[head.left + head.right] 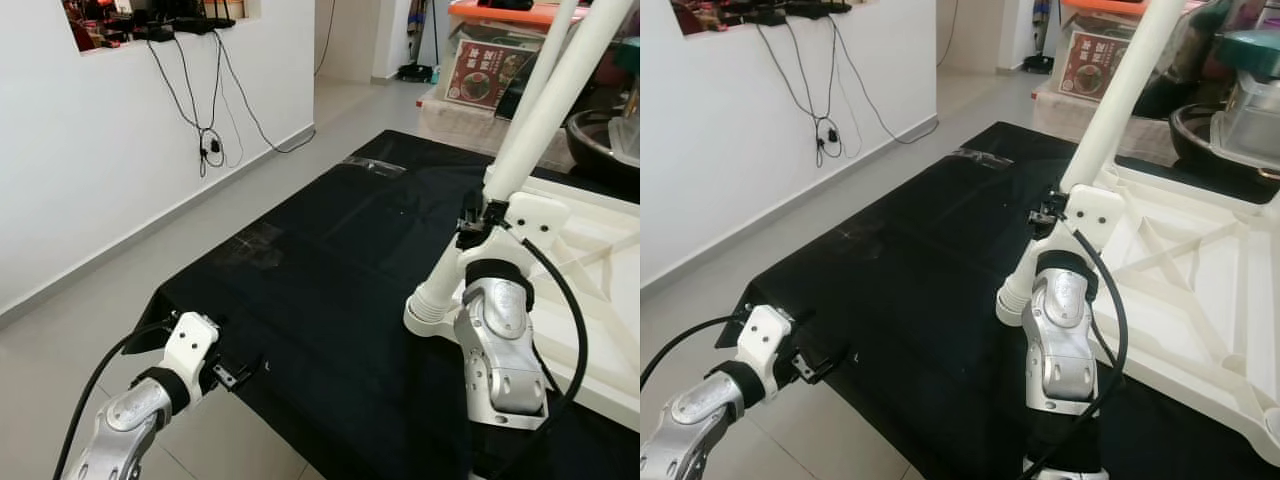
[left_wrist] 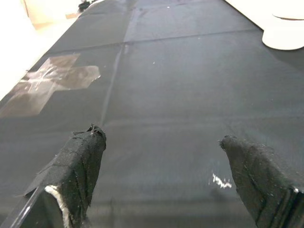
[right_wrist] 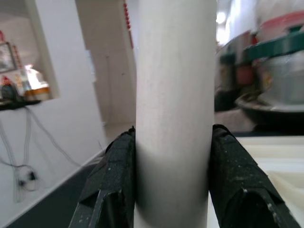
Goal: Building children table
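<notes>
The white table top lies upside down on a black cloth, its ribbed underside facing up. A long white table leg leans up to the right, and its lower end sits in the round socket at the top's near corner. My right gripper is shut on the lower part of this leg; in the right wrist view both black fingers press the leg from either side. My left gripper hovers open and empty over the cloth's front left edge.
A second white leg rises behind the held one. Clear tape patches stick to the cloth. Cables hang down the white wall at left. A printed box and a dark pot stand beyond the table top.
</notes>
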`<state>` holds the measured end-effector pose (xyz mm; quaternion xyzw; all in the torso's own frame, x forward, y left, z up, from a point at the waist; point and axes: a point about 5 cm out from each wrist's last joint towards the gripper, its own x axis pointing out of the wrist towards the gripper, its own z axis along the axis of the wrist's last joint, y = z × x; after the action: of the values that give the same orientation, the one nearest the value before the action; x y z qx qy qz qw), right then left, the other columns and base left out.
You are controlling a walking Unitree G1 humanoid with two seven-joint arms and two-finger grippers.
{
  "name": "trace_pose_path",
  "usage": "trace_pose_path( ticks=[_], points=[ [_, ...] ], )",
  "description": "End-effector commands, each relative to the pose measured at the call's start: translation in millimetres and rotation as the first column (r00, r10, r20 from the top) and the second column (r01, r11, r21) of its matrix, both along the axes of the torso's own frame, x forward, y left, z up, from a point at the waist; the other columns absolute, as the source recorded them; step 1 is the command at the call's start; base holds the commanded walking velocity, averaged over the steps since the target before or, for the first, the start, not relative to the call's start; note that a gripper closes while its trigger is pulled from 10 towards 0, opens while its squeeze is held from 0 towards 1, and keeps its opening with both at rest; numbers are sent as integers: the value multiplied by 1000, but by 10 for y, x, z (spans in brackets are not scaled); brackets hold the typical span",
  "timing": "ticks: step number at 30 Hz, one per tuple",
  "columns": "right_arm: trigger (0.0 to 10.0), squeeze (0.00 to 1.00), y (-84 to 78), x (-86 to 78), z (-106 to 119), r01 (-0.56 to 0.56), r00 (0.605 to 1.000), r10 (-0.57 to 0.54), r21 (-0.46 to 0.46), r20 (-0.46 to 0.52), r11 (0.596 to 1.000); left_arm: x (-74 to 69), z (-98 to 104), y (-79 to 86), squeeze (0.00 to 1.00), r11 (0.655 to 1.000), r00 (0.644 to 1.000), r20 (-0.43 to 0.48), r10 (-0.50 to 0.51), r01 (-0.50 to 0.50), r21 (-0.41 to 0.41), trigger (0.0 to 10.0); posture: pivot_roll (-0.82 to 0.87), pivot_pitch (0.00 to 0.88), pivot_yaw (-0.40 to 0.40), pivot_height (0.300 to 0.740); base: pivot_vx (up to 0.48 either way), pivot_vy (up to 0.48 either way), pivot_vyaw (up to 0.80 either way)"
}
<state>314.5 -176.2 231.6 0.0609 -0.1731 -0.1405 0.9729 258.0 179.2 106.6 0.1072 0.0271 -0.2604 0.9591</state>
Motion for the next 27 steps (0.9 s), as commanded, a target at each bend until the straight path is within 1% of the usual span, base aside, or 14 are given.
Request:
trace_pose_path(
  ticks=[1,4,5,7,12,13,17,18,19,20,22,23,26,27],
  points=[
    [0,0,-61,81,116,-30,999,30,42,22,999,19,2,-2,0,1000,1000,2,-2,2,3,10000,38,0,1,740,0,0,0],
    [0,0,-5,212,528,-211,969,193,112,152,971,51,48,32,0,1000,1000,8,-3,3,-5,10000,41,0,0,740,0,0,0],
    [0,0,-5,212,528,-211,969,193,112,152,971,51,48,32,0,1000,1000,8,-3,3,-5,10000,41,0,0,740,0,0,0],
    [0,0,128,213,796,-404,896,366,120,251,907,69,87,66,0,1000,1000,17,2,-2,-9,10000,43,0,-1,740,0,0,0],
    [0,0,221,187,886,-507,837,463,96,290,856,76,105,79,0,1000,1000,21,5,-5,-13,10000,46,0,-3,740,0,0,0],
    [0,0,339,163,854,-605,774,563,76,288,793,82,137,84,0,999,1000,24,6,-6,-34,10000,53,0,-7,740,0,0,0],
    [0,0,421,150,802,-674,718,638,52,277,736,92,188,88,0,998,1000,24,2,0,-68,10000,53,0,-7,740,0,0,0],
    [0,0,443,147,786,-695,699,661,41,274,718,96,210,89,0,996,1000,23,-2,4,-84,10000,53,0,-7,740,0,0,0],
    [0,0,503,121,764,-747,643,718,12,268,664,102,285,89,0,991,999,23,-22,24,-129,10000,57,0,-6,740,0,0,0],
    [0,0,503,121,764,-747,643,718,12,268,664,102,285,89,0,991,999,23,-22,24,-129,10000,57,0,-6,740,0,0,0],
    [0,0,563,91,746,-806,568,781,-15,260,591,105,369,84,0,982,998,25,-50,53,-179,10000,57,0,-6,740,0,0,0],
    [0,0,617,58,729,-852,497,831,-44,251,522,100,431,62,0,976,995,26,-94,97,-195,10000,61,0,-5,740,0,0,0],
    [0,0,648,37,718,-876,451,858,-60,246,478,95,466,47,0,971,992,27,-123,126,-201,10000,62,0,-5,740,0,0,0],
    [0,0,696,11,706,-907,386,890,-76,244,414,82,512,10,0,961,985,23,-172,173,-215,10000,63,0,-6,740,0,0,0]
  ],
)
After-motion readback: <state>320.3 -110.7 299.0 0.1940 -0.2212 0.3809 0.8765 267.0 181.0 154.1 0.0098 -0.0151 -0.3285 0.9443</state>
